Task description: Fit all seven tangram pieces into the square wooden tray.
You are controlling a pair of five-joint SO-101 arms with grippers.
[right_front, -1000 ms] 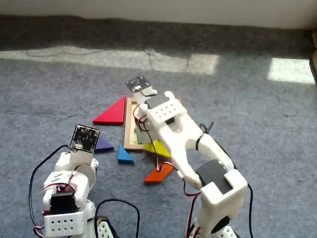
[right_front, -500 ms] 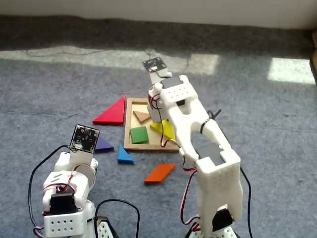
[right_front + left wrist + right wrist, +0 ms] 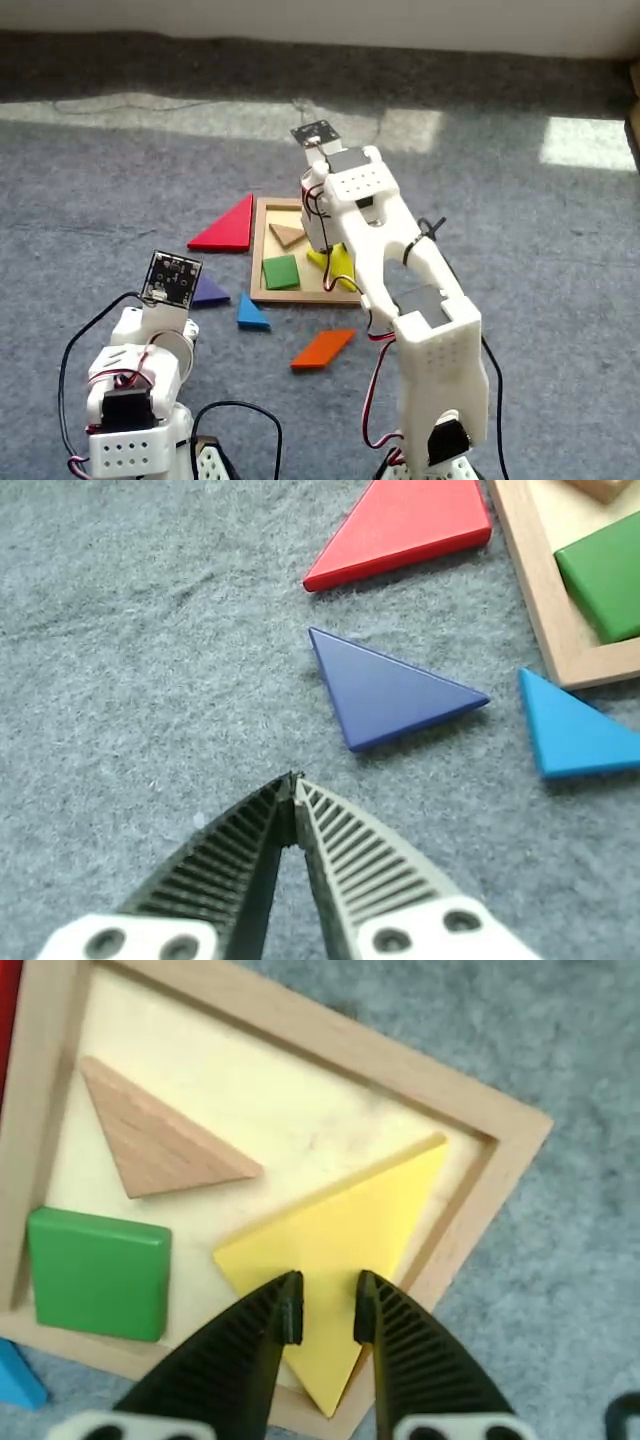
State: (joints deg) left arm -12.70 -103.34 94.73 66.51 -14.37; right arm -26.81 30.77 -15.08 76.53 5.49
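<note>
The square wooden tray (image 3: 258,262) lies on the carpet and holds a green square (image 3: 281,271), a bare wooden triangle (image 3: 286,234) and a yellow triangle (image 3: 338,266). My right gripper (image 3: 325,1305) hovers just over the yellow triangle (image 3: 340,1240), slightly open, with one corner of the piece reaching the tray rim (image 3: 300,1032). Outside the tray are a red triangle (image 3: 225,228), a dark blue triangle (image 3: 385,690), a light blue triangle (image 3: 251,312) and an orange parallelogram (image 3: 323,348). My left gripper (image 3: 293,780) is shut and empty above the carpet, short of the dark blue triangle.
Grey carpet surrounds everything. The right arm's white body (image 3: 390,270) stretches over the tray's right side. The left arm (image 3: 135,390) sits folded at the near left. Cables (image 3: 230,415) trail by the arm bases.
The right arm moved farther back over the tray. The yellow triangle it brought along now lies inside the tray. The left arm has not moved.
</note>
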